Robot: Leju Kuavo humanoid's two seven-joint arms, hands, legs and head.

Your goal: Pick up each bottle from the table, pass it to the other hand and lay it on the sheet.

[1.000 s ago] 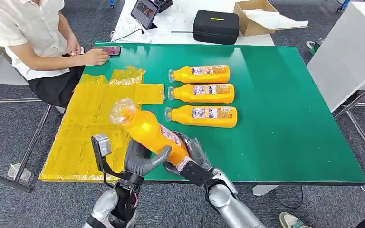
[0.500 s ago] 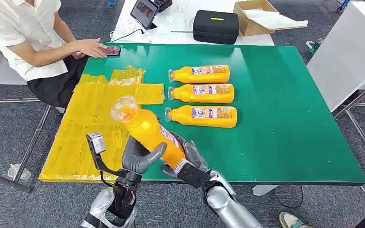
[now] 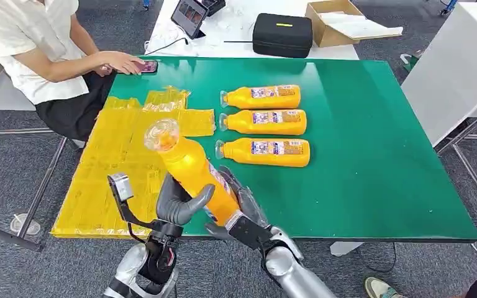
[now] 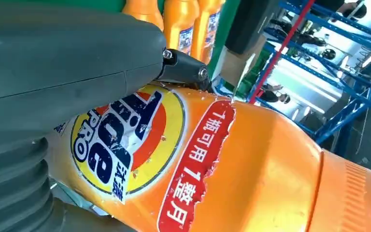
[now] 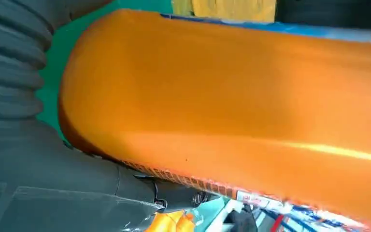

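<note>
The work surface is a green rectangular table top (image 3: 372, 155) on a metal frame, standing on grey carpet (image 3: 12, 174). A crinkled yellow plastic sheet (image 3: 109, 167) covers the table's left part and reaches its near edge. Three orange plastic bottles with printed labels (image 3: 265, 125) lie on their sides in a row on the bare green surface, just right of the sheet, clear caps pointing toward the sheet.

A fourth orange plastic bottle with a clear cap (image 3: 192, 171) is held in the air above the near edge of the table, over the boundary between sheet and green surface, tilted with its cap up and away from the robot. The left hand (image 3: 177, 205) grips its lower body, thumb wrapped across the front; the left wrist view shows the thumb (image 4: 72, 53) pressed on the label. The right hand (image 3: 239, 211) holds the bottle's base from the right, fingers closed against it.

Behind the green table stands a white table (image 3: 236, 31) carrying a black zipped case (image 3: 282, 35), an open cardboard box (image 3: 338, 22) and a tablet (image 3: 189, 15). A seated person in a white shirt (image 3: 31, 49) rests a hand on a phone (image 3: 146, 66) at the far left corner. A second white surface (image 3: 459, 68) stands at the right.
</note>
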